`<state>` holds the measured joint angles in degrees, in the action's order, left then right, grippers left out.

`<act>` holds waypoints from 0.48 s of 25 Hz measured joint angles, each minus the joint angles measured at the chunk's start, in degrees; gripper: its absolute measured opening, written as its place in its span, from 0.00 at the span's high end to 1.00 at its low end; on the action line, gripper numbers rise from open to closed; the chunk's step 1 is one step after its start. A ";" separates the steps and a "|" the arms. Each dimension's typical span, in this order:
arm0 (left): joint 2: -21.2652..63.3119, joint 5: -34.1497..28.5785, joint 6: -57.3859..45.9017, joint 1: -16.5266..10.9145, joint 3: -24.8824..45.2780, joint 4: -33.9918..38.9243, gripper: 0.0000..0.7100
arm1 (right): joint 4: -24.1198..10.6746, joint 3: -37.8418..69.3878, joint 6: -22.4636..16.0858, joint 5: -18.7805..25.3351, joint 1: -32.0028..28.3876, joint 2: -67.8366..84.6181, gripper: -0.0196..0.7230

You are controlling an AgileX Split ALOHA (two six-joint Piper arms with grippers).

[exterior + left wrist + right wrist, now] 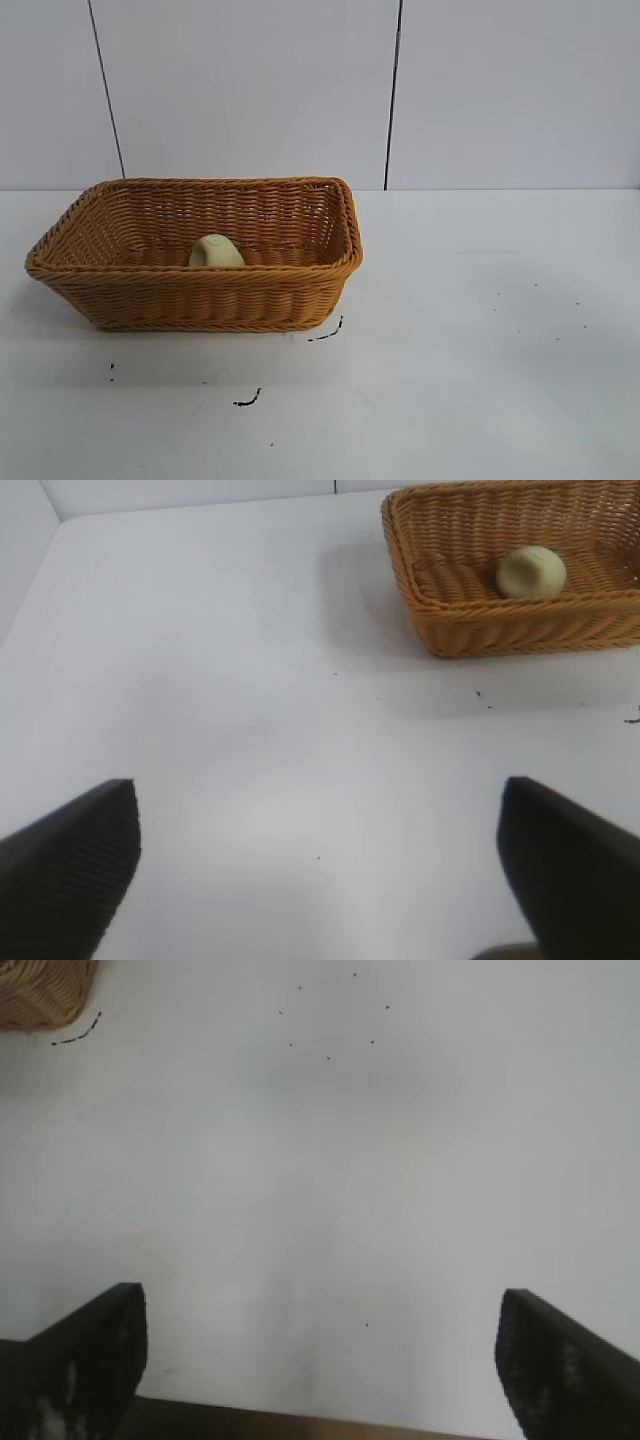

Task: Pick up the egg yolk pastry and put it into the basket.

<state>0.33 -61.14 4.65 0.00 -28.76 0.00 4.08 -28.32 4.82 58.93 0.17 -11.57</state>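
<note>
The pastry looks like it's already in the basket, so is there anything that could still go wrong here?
Little, I think. The pastry lies inside the basket, seemingly tipped on its side near the front wall, so it might roll if the basket is bumped. The basket sits on the table nearer the left gripper than the right gripper; both are open over bare table, and a careless left-arm move could nudge it.

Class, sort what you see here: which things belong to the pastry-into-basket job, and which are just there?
Job:
- pastry, lying inside the basket
- basket
- left gripper, jaws open, over bare table
- right gripper, jaws open, over bare table

Just there:
- table
- black marks on the table
</note>
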 joint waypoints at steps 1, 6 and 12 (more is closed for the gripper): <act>0.00 0.00 0.00 0.00 0.00 0.00 0.02 | 0.00 0.00 0.00 0.00 0.00 1.94 0.06; 0.00 0.00 0.00 0.00 0.00 0.00 0.02 | 0.00 0.19 0.00 -0.06 0.00 8.59 0.06; 0.00 0.00 0.00 0.00 0.00 0.00 0.02 | 0.00 0.25 0.00 0.02 0.00 11.77 0.06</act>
<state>0.33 -61.14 4.65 0.00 -28.76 0.00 4.08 -28.07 4.82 58.95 0.17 0.20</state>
